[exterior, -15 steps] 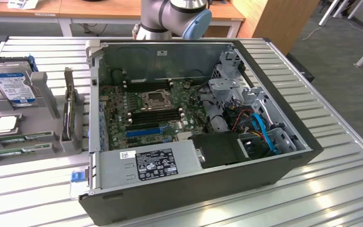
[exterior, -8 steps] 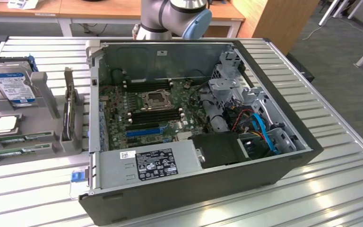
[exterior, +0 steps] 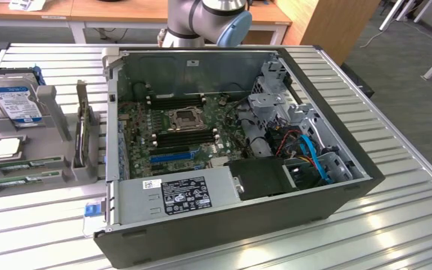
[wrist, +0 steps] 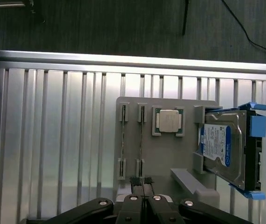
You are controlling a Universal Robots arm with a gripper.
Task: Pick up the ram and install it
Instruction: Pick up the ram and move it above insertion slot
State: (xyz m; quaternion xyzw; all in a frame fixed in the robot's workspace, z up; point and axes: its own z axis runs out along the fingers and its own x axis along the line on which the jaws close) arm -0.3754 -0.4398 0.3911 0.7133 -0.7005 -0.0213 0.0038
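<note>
Two ram sticks, thin green boards, lie on edge in the slots of a grey holder point(exterior: 58, 135) at the exterior view's left: one ram stick point(exterior: 32, 164) nearer the processor chip and one ram stick point(exterior: 17, 181) further out. In the wrist view I look straight down on their edges, as the ram stick point(wrist: 141, 140) and the ram stick point(wrist: 123, 142). My gripper point(wrist: 141, 180) hangs above the end of the first of these, its fingertips point(wrist: 135, 179) shut with nothing between them. The motherboard's black memory slots point(exterior: 186, 135) sit inside the open case.
The open computer case point(exterior: 231, 146) fills the slatted metal table point(exterior: 396, 225), with a power supply point(exterior: 178, 194) at its near end. The holder point(wrist: 170, 158) also carries a silver processor chip point(wrist: 168, 121), a hard drive point(wrist: 221, 144) and an upright dark card point(exterior: 85, 135).
</note>
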